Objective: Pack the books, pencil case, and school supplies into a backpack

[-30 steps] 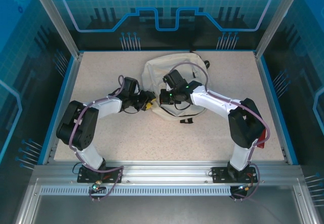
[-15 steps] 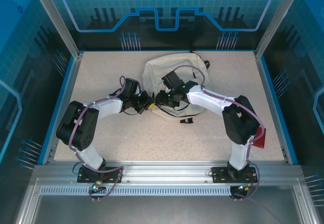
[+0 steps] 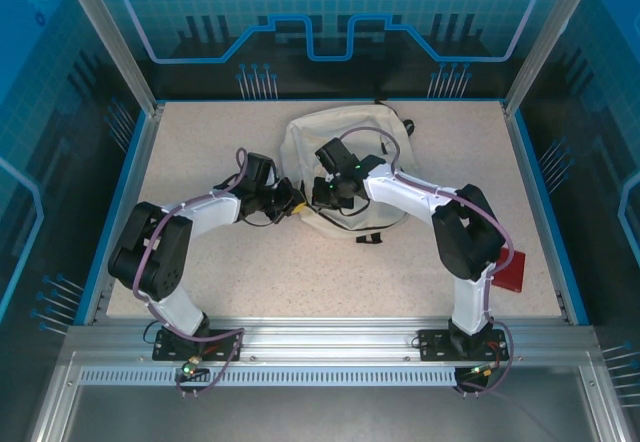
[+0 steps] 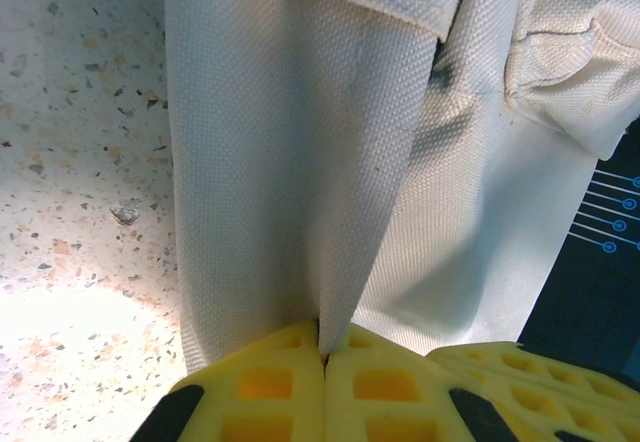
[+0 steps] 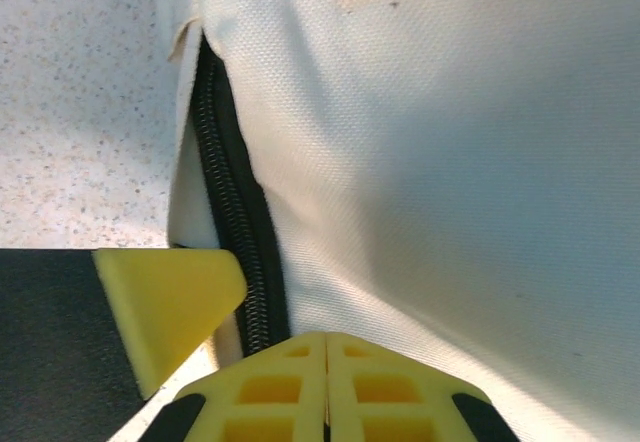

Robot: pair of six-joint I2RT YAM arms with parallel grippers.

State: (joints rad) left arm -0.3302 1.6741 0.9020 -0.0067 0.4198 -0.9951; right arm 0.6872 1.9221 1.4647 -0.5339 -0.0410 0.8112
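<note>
One backpack (image 3: 350, 142) is lying on the surface (image 3: 200, 142); left gripper (image 4: 323, 350) jaws are pinching its fabric, right gripper (image 5: 326, 342) jaws are resting closed beside its zipper (image 5: 235, 222).

The table (image 3: 200, 142) is bare across the upper left, the upper right and the whole lower centre of the top view, so there is free passage there. The backpack (image 3: 310, 132) blocks the upper centre. The left arm (image 3: 200, 212) and right arm (image 3: 420, 197) bend in from both sides and meet at its lower left edge, leaving no gap there. A red thing (image 3: 510, 270) lies at lower right, just beside the right arm. Frame posts (image 3: 105, 37) stand at the far corners.
</note>
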